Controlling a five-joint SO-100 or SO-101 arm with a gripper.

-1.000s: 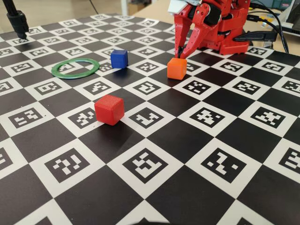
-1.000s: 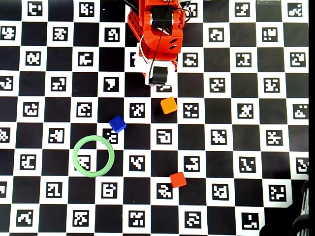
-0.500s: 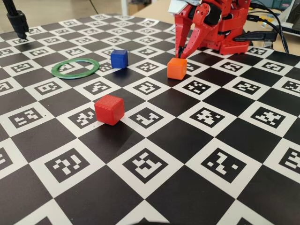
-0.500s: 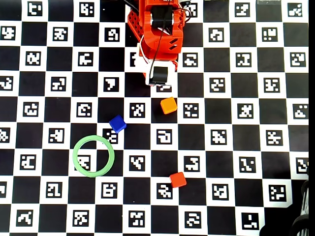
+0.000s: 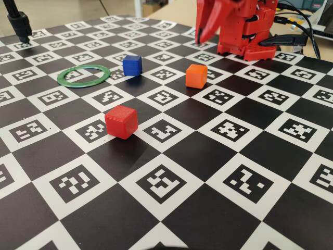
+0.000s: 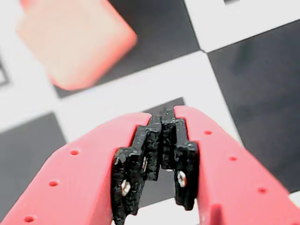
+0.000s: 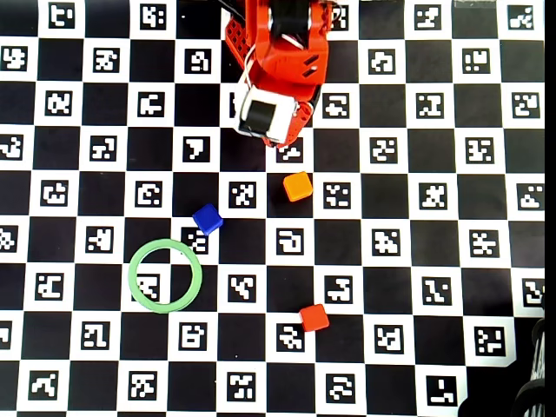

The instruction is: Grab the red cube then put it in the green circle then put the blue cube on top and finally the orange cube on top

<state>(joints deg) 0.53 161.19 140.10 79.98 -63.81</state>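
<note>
The red cube point(image 5: 121, 121) point(image 7: 314, 317) sits alone on the checkered mat, nearest the camera in the fixed view. The green circle point(image 5: 83, 76) point(image 7: 133, 276) lies flat with nothing inside it. The blue cube point(image 5: 132, 65) point(image 7: 207, 219) rests just beside the ring. The orange cube point(image 5: 196, 76) point(image 7: 298, 186) stands closest to the arm and shows as a blur at the upper left of the wrist view point(image 6: 75, 42). My gripper point(image 5: 199, 35) point(image 6: 164, 115) hangs raised above the mat behind the orange cube, shut with nothing between its black pads.
The red arm base point(image 5: 244, 41) point(image 7: 278, 35) stands at the mat's far edge. A black stand point(image 5: 20, 23) rises at the far left corner, cables point(image 5: 307, 28) trail at the far right, and a dark object point(image 7: 532, 400) sits at the overhead view's lower right corner.
The gripper has lifted away from just above the orange cube and the wrist has swung slightly left in the overhead view. No cube has moved.
</note>
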